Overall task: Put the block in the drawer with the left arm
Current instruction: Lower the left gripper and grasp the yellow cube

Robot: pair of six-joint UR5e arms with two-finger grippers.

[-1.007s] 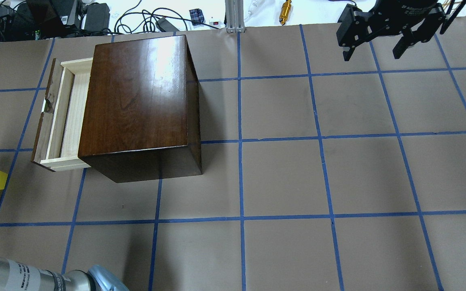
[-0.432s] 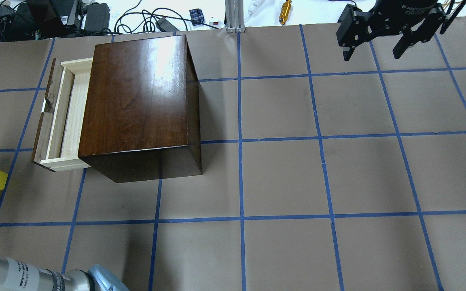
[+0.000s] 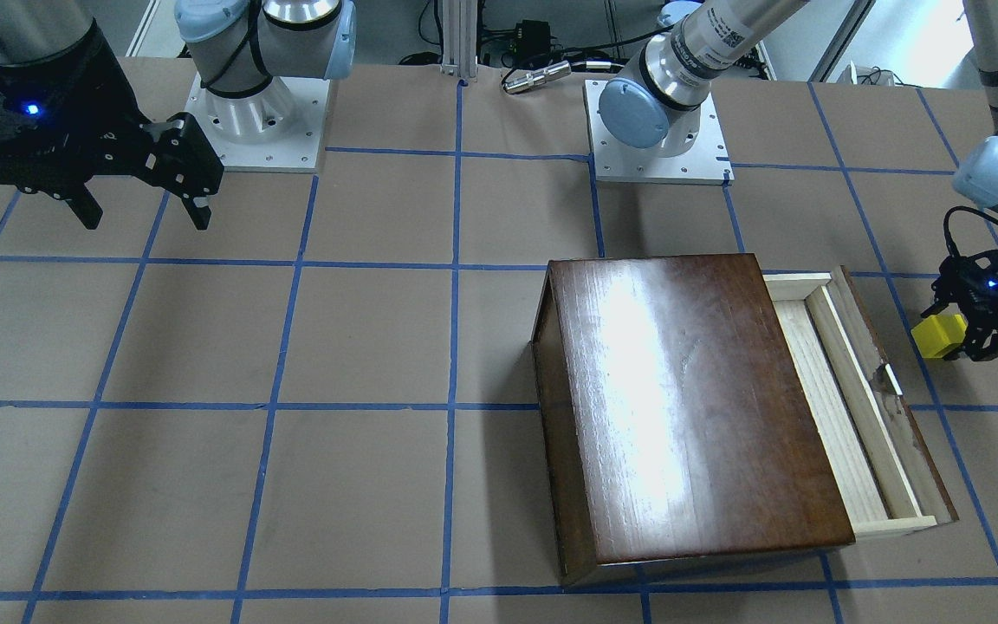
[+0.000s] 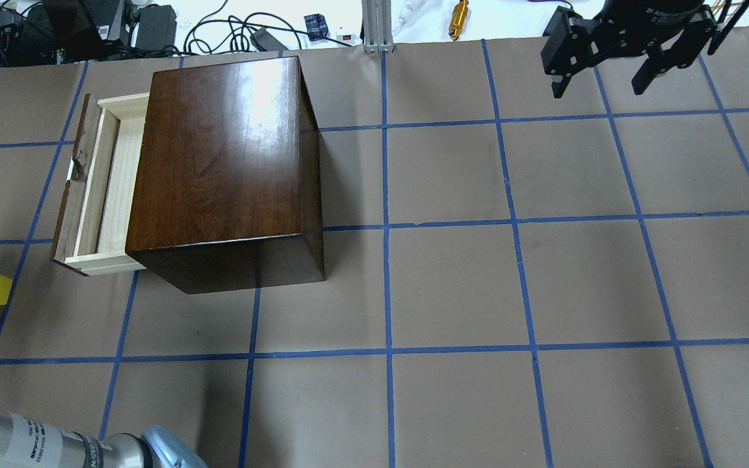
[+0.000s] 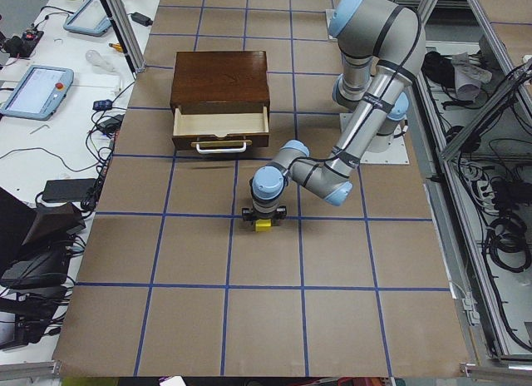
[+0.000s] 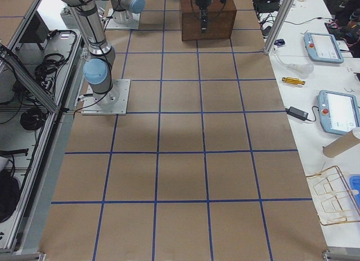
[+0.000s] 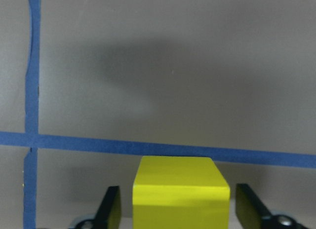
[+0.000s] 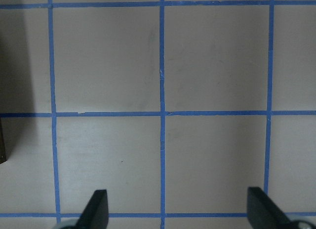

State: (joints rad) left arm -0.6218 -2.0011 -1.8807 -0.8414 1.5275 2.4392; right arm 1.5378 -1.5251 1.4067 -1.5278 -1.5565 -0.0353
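The left gripper [image 3: 955, 334] hangs low over the table [image 3: 360, 347] with the yellow block [image 7: 180, 189] between its jaws. The jaws are parted, and the wrist view shows a strip of bare table between each finger [image 7: 111, 208] and the block's sides. The block appears to rest on the table, centred in the gap and square to the fingers.

The drawer [image 3: 830, 407] stands pulled out of the cabinet [image 3: 690, 407], ahead of the gripper and to its right, near but not touching. Nothing can be seen inside it. The right gripper [image 3: 145, 221] hangs well apart on the far side of the cabinet, jaws spread wide and empty.

The step in hand looks to be the grasp, and the task is at an early stage.

- **Grasp:** closing evenly should bring both pads onto opposite flat faces at once. If one finger lands first, the block could slide or twist on the smooth paper.
- **Height:** a grip low on the block's sides would hold better than one near its top edge.
- **Carry:** the lift should probably clear the drawer's front panel before the gripper travels across. The narrow tray leaves little room to either side for the release.
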